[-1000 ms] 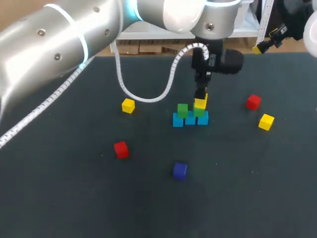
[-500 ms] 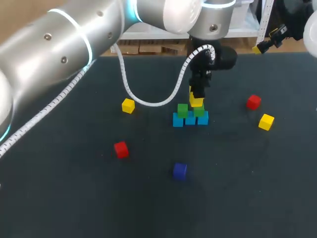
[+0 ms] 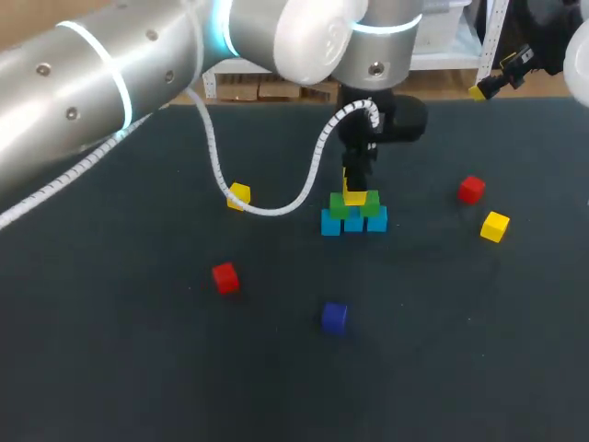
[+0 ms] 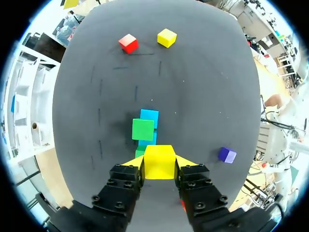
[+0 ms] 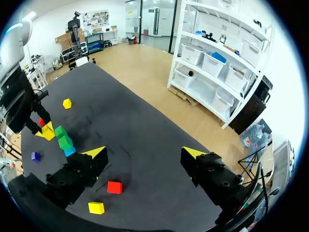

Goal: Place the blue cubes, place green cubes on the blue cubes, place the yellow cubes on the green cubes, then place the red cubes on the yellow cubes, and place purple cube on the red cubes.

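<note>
Three blue cubes (image 3: 353, 224) lie in a row mid-table, with two green cubes (image 3: 339, 205) on top of them. My left gripper (image 3: 353, 189) reaches in from the left, shut on a yellow cube (image 3: 355, 196) held over the gap between the greens; whether it touches them I cannot tell. In the left wrist view the yellow cube (image 4: 159, 162) sits between the fingers (image 4: 133, 163), with a green cube (image 4: 143, 129) and a blue cube (image 4: 149, 116) just ahead. My right gripper (image 5: 145, 153) is open and empty, raised beyond the table's far right corner (image 3: 494, 75).
Loose cubes lie around the stack: a yellow one (image 3: 238, 195) to its left, a red one (image 3: 225, 277) at front left, a purple one (image 3: 334, 317) in front. On the right sit a red cube (image 3: 471, 190) and a yellow cube (image 3: 495, 226).
My left gripper has carried the yellow cube leftward and slightly down, from above the right green cube to over the gap between both greens. The right arm has not moved.
</note>
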Tool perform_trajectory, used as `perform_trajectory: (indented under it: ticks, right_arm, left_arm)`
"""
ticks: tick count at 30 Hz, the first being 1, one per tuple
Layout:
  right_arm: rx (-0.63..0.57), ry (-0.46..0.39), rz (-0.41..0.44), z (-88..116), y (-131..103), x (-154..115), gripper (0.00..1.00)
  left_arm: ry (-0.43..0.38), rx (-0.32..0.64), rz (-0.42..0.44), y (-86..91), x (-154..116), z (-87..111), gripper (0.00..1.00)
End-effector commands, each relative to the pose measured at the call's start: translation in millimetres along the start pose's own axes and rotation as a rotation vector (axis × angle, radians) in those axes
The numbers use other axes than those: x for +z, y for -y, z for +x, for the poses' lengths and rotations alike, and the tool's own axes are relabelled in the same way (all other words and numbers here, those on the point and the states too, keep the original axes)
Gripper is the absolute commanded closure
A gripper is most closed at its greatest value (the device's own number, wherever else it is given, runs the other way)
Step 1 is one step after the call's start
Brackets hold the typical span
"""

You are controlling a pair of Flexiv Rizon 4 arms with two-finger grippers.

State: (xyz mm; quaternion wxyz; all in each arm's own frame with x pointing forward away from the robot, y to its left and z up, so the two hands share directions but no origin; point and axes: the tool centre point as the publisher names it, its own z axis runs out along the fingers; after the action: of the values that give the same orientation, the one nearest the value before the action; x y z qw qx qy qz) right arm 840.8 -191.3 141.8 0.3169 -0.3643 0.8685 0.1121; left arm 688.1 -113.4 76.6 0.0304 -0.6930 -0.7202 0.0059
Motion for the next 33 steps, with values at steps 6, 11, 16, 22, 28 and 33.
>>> perform_trajectory:
  ticks: [6,11,16,22,28,33]
  right_arm:
    - [0.000,0.001,0.000,0.7,-0.5,-1.4,0.00]
    - [0.000,0.001,0.000,0.7,-0.5,-1.4,0.00]
    - [0.000,0.001,0.000,0.7,-0.5,-1.4,0.00]
    - [0.000,0.001,0.000,0.7,-0.5,-1.4,0.00]
    - [0.000,0.001,0.000,0.7,-0.5,-1.4,0.00]
    - [0.000,0.001,0.000,0.7,-0.5,-1.4,0.00]
  left_arm:
    - [0.067,0.051,0.003,-6.2,5.2,1.7,1.00]
    - [0.070,0.070,0.005,-9.7,5.4,-1.3,1.00]
    - [0.077,0.079,0.005,-13.7,4.1,-4.2,1.00]
    - [0.070,0.084,0.007,-18.9,5.1,-8.3,1.00]
    - [0.067,0.081,0.020,-23.3,9.7,-9.6,1.00]
    - [0.061,0.073,0.025,-24.0,10.8,-11.0,1.00]
